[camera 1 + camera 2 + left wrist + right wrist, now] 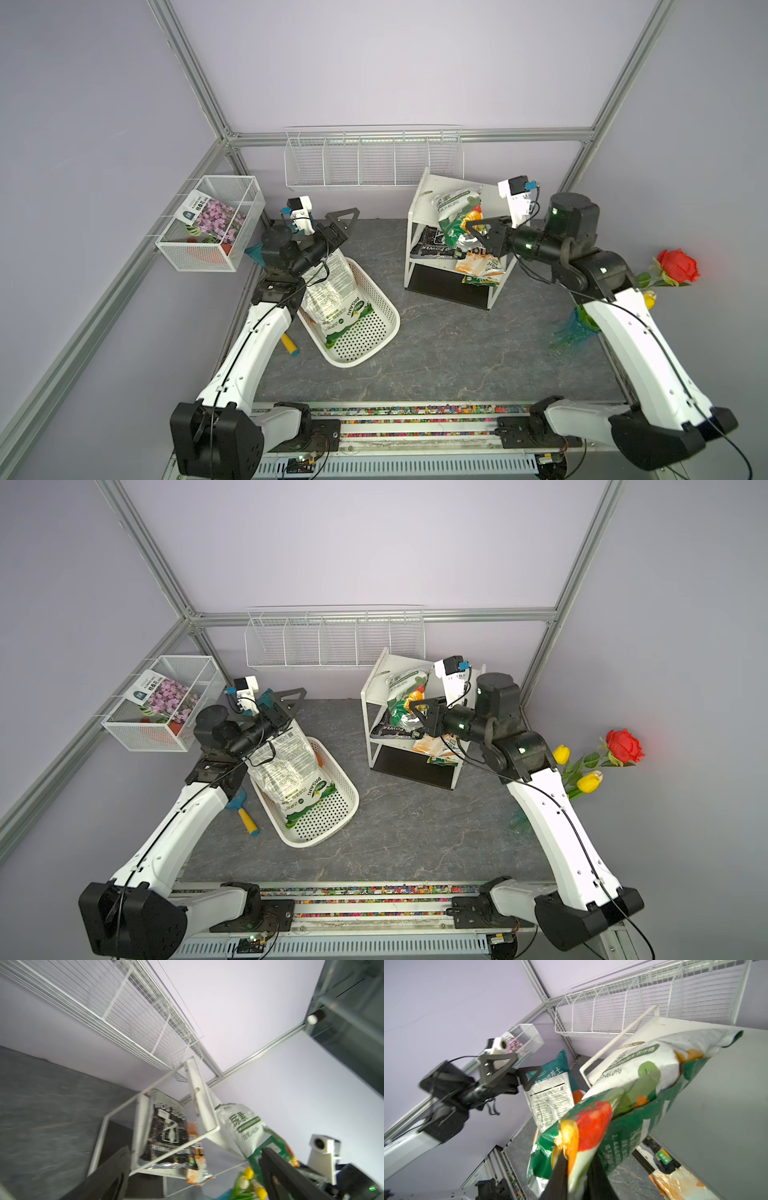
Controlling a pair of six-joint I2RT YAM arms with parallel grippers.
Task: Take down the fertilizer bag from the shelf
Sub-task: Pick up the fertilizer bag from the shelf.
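Green-and-white fertilizer bag [451, 208] lies on top board of shelf [422, 189], long axis running back to front, near end drooping over front edge. My right gripper [473, 228] pinches that end; lower finger hidden under crumpled film. My left gripper [343, 224], well apart, gapes wide, empty.

The fertilizer bag [455, 208] lies on the top board of the shelf [422, 189], overhanging its front edge, above other bags [432, 246] on the lower board, with a wire rack [374, 162] behind and a basket [376, 345] holding another bag [336, 299] to its left.
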